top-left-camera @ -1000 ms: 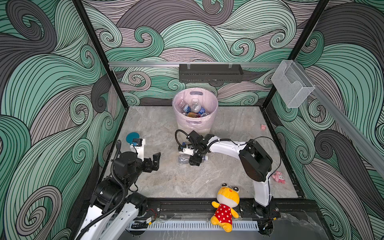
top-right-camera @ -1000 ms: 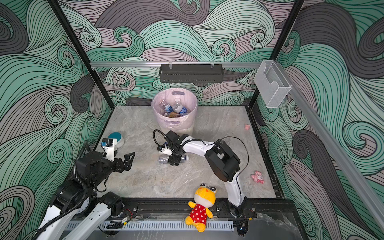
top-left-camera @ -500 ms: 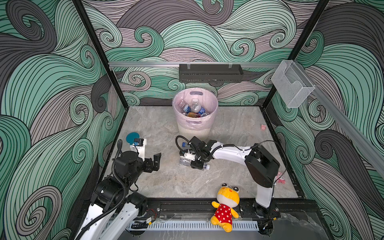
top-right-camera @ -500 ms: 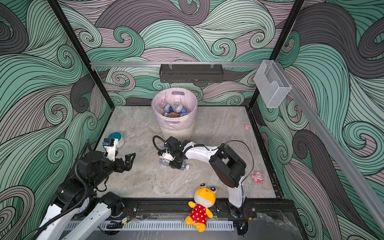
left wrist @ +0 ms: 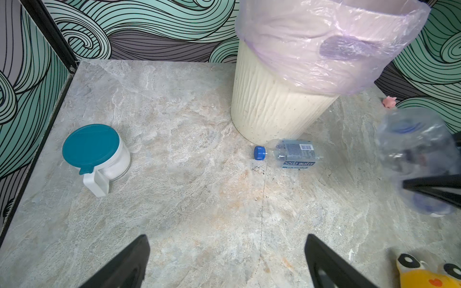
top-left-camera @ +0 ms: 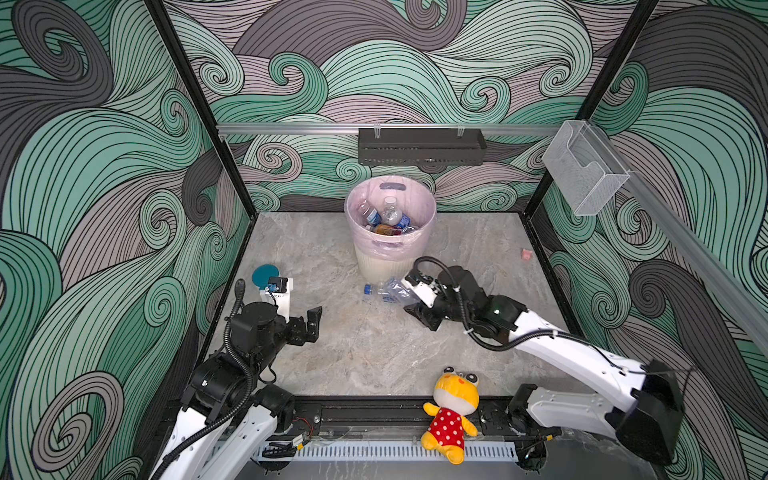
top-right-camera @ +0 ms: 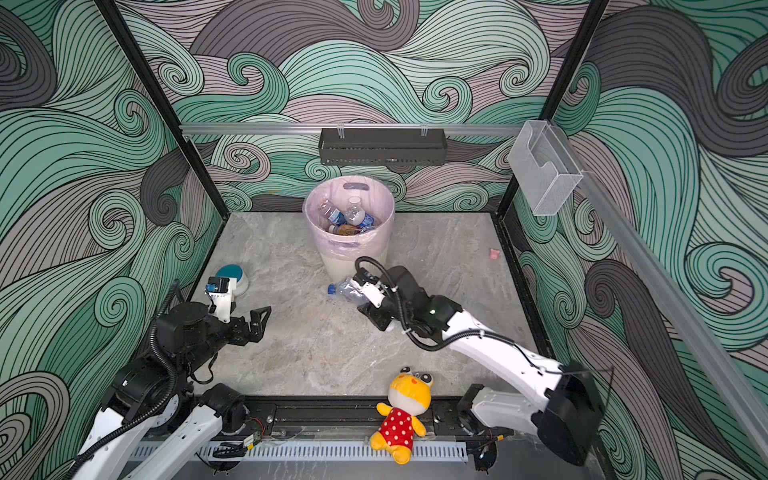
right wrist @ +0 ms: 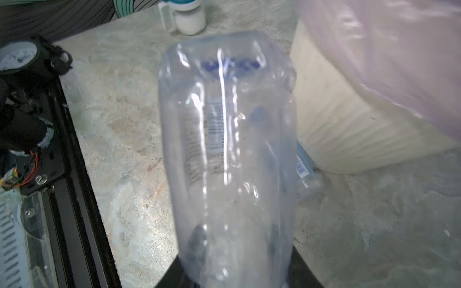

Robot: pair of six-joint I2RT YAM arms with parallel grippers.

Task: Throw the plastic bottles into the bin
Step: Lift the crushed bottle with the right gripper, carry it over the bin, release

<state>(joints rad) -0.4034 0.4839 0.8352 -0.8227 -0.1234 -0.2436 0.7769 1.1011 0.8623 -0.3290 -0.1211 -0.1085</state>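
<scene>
Plastic bottle [right wrist: 224, 149], clear and crumpled, pinched by one end in my right pincer [top-left-camera: 409, 300], raised off the bench [left wrist: 174, 199] just beside the bin [top-left-camera: 374, 266]. A second bottle [left wrist: 291, 154] lies at the bin's foot. Left pincer [left wrist: 227, 246] is spread and empty. Risks: the thin wall buckles and slips free, or the long overhang clips the rim or snags the pink liner [left wrist: 324, 49] on the lift.

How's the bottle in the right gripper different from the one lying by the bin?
The gripped bottle is clamped in the shut right gripper; the floor bottle lies free on its side at the base of the bin. The gripped bottle looks dented and blurred; the floor bottle shows a sharp blue label and cap. Both are clear plastic.
</scene>
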